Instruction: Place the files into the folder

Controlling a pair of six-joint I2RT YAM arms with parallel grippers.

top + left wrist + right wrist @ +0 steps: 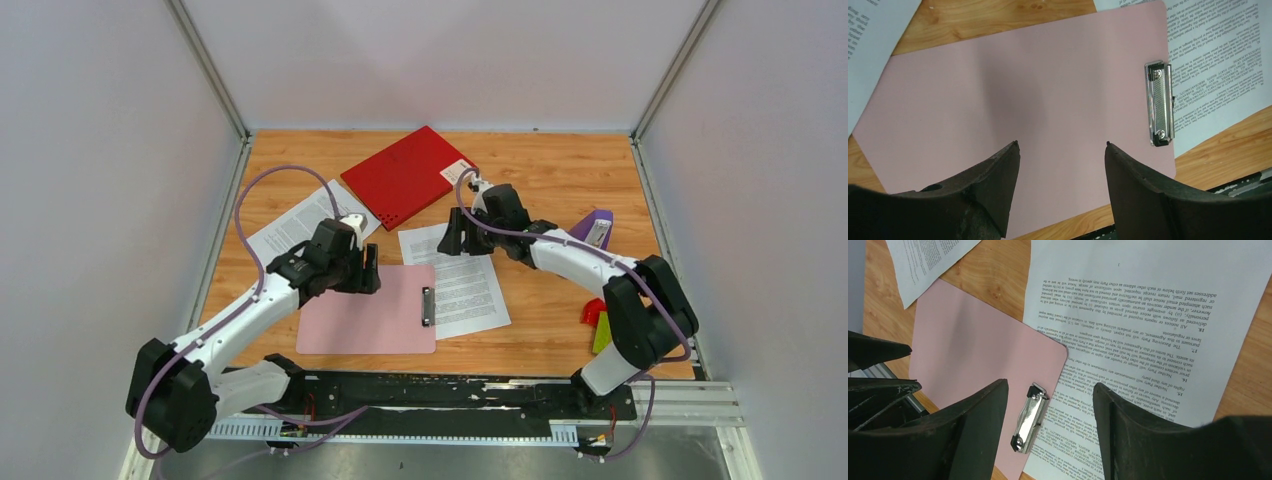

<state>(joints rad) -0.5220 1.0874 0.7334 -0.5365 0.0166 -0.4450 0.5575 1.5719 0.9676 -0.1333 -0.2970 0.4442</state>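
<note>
The red folder (pixel 405 175) lies shut at the back middle of the table, its white label (pixel 456 171) near the right corner. One printed file (pixel 468 290) lies at centre, partly under the pink clipboard; it also shows in the right wrist view (pixel 1148 315) and the left wrist view (pixel 1218 60). A second file (pixel 292 225) lies left of the folder. My left gripper (pixel 368 270) is open and empty above the clipboard's top edge (pixel 1062 144). My right gripper (pixel 455 238) is open and empty above the centre file's top (pixel 1050 385).
A pink clipboard (pixel 368 310) with a metal clip (pixel 428 305) lies at the front middle, over the centre file's left edge. A purple stapler-like thing (pixel 596 229) and red and green items (pixel 598 322) sit at the right, by my right arm.
</note>
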